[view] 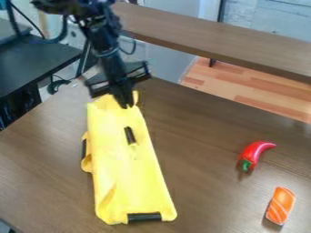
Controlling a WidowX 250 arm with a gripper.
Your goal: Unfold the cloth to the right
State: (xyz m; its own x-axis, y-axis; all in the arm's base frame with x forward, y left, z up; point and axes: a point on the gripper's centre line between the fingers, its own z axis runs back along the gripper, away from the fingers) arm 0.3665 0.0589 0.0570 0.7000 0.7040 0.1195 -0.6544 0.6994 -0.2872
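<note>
A folded yellow cloth [124, 173] lies lengthwise on the table [36, 168], a loose flap [88, 157] bulging at its 9 o'clock edge, where a quick pull could drag the whole bundle instead of opening it. At the cloth's 12 o'clock end, the end effector [126, 104] hangs low over the fabric; it is closed, but whether it is clamped on the cloth cannot be told. A shallow bite there could slip off, while a deep one could catch several layers and lift the fold whole. At 3 o'clock from the cloth sits a red chili [253, 154], with orange sushi [280, 205] nearer 4 o'clock. Should the top layer swing wide toward 3 o'clock, it could cover the chili or knock it aside.
</note>
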